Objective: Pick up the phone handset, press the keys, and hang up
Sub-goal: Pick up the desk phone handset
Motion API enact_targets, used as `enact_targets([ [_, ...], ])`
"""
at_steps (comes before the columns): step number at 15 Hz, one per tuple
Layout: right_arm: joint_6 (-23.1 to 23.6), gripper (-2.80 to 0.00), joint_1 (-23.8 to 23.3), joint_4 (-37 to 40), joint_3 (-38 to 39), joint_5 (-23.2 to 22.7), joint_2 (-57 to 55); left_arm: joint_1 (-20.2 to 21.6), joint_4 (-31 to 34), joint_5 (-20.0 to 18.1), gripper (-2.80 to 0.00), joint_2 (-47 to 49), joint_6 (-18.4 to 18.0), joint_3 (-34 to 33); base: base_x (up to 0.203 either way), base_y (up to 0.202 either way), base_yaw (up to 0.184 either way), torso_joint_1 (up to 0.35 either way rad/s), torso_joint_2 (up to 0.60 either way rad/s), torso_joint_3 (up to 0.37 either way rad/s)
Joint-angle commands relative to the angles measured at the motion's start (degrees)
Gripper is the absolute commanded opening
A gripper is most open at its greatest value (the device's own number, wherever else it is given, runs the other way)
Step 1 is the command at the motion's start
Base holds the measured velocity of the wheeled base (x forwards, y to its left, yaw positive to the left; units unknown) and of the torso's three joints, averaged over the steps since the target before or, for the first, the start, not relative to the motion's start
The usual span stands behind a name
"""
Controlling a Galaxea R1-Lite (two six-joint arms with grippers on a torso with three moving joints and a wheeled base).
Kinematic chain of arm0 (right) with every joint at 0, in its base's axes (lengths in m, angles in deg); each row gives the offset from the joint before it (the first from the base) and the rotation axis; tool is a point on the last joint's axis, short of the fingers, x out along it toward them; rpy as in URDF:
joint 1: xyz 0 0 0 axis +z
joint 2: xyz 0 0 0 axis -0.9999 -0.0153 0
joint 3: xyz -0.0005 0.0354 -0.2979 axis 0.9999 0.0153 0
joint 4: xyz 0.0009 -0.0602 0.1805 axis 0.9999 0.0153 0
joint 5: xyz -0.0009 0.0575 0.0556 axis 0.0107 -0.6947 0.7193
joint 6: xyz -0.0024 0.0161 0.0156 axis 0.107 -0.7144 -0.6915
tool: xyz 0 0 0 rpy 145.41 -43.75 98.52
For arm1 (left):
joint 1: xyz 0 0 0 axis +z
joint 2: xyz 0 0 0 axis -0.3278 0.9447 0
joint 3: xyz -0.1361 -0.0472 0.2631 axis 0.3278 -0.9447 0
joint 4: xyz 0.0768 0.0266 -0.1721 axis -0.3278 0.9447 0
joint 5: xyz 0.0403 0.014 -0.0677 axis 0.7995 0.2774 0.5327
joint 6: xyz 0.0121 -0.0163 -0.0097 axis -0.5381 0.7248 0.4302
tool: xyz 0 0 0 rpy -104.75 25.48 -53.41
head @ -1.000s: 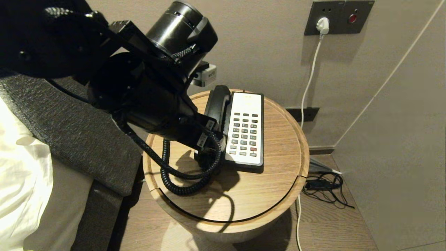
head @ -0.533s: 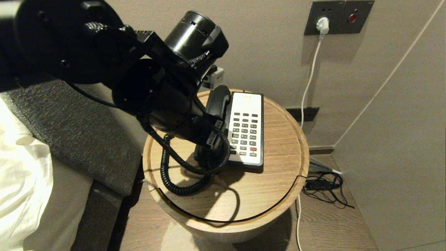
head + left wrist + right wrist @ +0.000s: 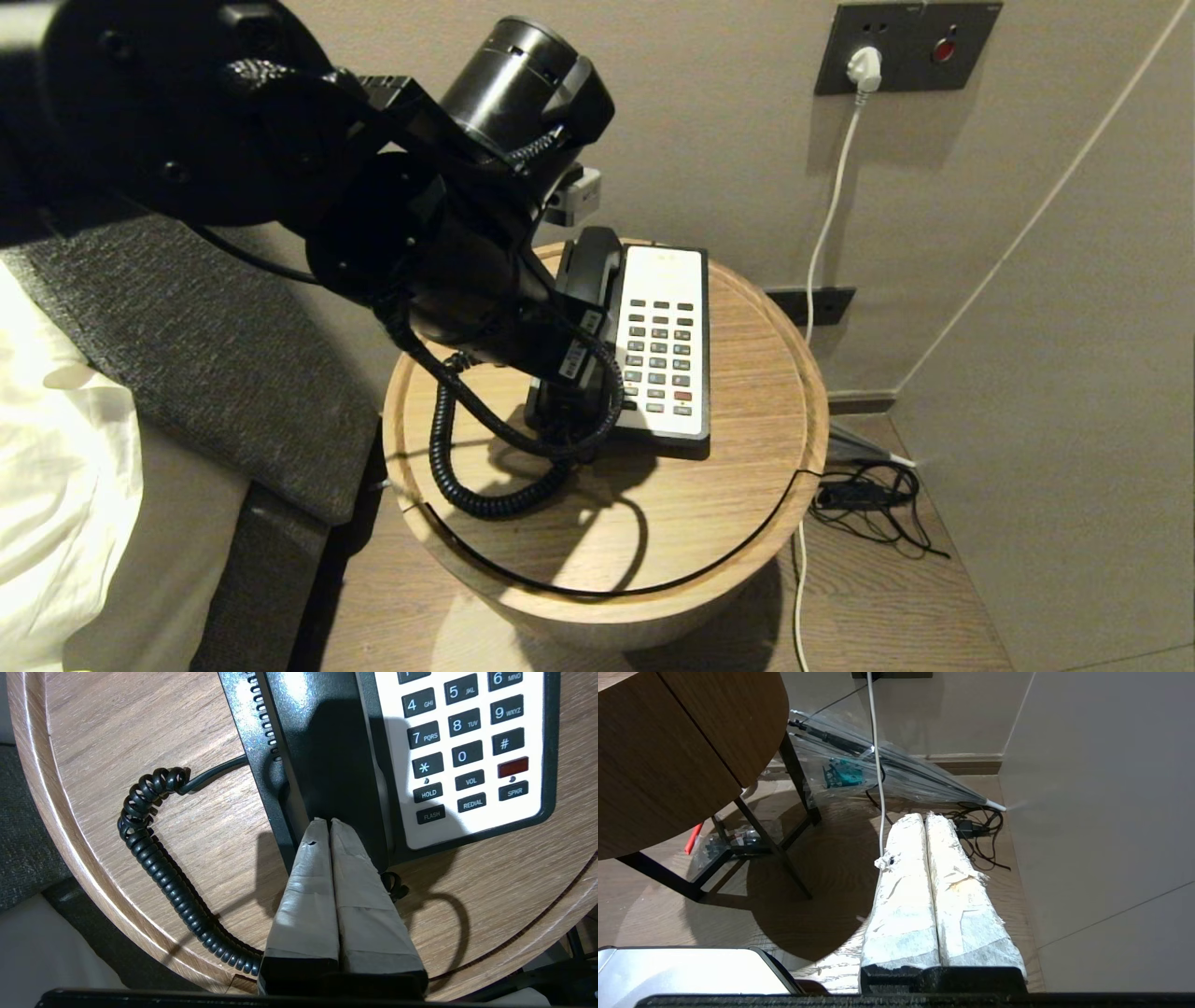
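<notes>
Phone handset [image 3: 322,742]: glossy black, lying in its cradle along the left side of the phone base, on the round wooden table; its near end sits just beyond the left gripper's tips.
Left gripper [image 3: 331,822]: its two taped fingers are pressed flat together with nothing between them; the tips hang over the near end of the handset, and contact cannot be told.
Left arm [image 3: 420,252]: reaches in from the left and covers the middle of the handset in the head view.
Coiled cord [image 3: 154,858]: black, looping over the tabletop to the left of and nearer than the phone.
Table [image 3: 738,485]: round, light wood, with a raised rim.
Keys [image 3: 659,357]: dark grey grid with one red key, set in the white faceplate to the right of the handset.
Phone base [image 3: 665,271]: black with a white face, towards the far side of the table.
Right gripper [image 3: 925,817]: fingers closed against each other, empty, at about table-top height over the floor to the right of the table.
Wall plate [image 3: 906,45]: dark, on the far wall, with a white plug [image 3: 864,65] and a red button.
</notes>
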Motion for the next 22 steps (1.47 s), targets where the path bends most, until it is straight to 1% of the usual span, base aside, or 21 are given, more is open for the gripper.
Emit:
enact_targets([
  [1, 0.0, -2.8, 0.0, 0.0, 0.0, 0.0, 0.0, -0.1, -0.1, 1.7, 0.0, -0.3, 0.1, 0.0, 0.0, 0.0, 0.0, 0.0, 0.0, 0.0],
  [2, 0.0, -2.8, 0.0, 0.0, 0.0, 0.0, 0.0, -0.1, -0.6, 2.4, 0.0, -0.5, 0.1, 0.0, 0.0, 0.0, 0.0, 0.0, 0.0, 0.0],
  [6, 0.0, -2.8, 0.0, 0.0, 0.0, 0.0, 0.0, -0.4, -1.2, 2.5, 0.0, -1.4, -0.1, 0.1, 0.0, 0.0, 0.0, 0.0, 0.0, 0.0],
  [7, 0.0, -2.8, 0.0, 0.0, 0.0, 0.0, 0.0, -0.4, -2.8, 2.5, 0.0, -0.9, 0.0, 0.1, 0.0, 0.0, 0.0, 0.0, 0.0, 0.0],
  [9, 0.0, -2.8, 0.0, 0.0, 0.0, 0.0, 0.0, -0.2, -9.3, 2.6, 0.0, 0.8, -0.4, 0.1, 0.0, 0.0, 0.0, 0.0, 0.0, 0.0],
  [10, 0.0, -2.8, 0.0, 0.0, 0.0, 0.0, 0.0, -0.2, -11.4, 2.6, 0.0, 2.1, -0.7, 0.1, 0.0, 0.0, 0.0, 0.0, 0.0, 0.0],
  [12, 0.0, -2.8, 0.0, 0.0, 0.0, 0.0, 0.0, 0.1, -13.3, 2.7, 0.0, 3.9, -0.9, 0.1, 0.0, 0.0, 0.0, 0.0, 0.0, 0.0],
  [15, 0.0, -2.8, 0.0, 0.0, 0.0, 0.0, 0.0, 1.1, -13.9, 2.9, 0.0, 4.6, -1.1, 0.1, 0.0, 0.0, 0.0, 0.0, 0.0, 0.0],
  [18, 0.0, -2.8, 0.0, 0.0, 0.0, 0.0, 0.0, 1.9, -14.0, 4.9, 0.0, 4.8, -1.5, 0.1, 0.0, 0.0, 0.0, 0.0, 0.0, 0.0],
  [22, 0.0, -2.8, 0.0, 0.0, 0.0, 0.0, 0.0, 2.4, -13.9, 4.9, 0.0, 4.9, -1.5, 0.1, 0.0, 0.0, 0.0, 0.0, 0.0, 0.0],
])
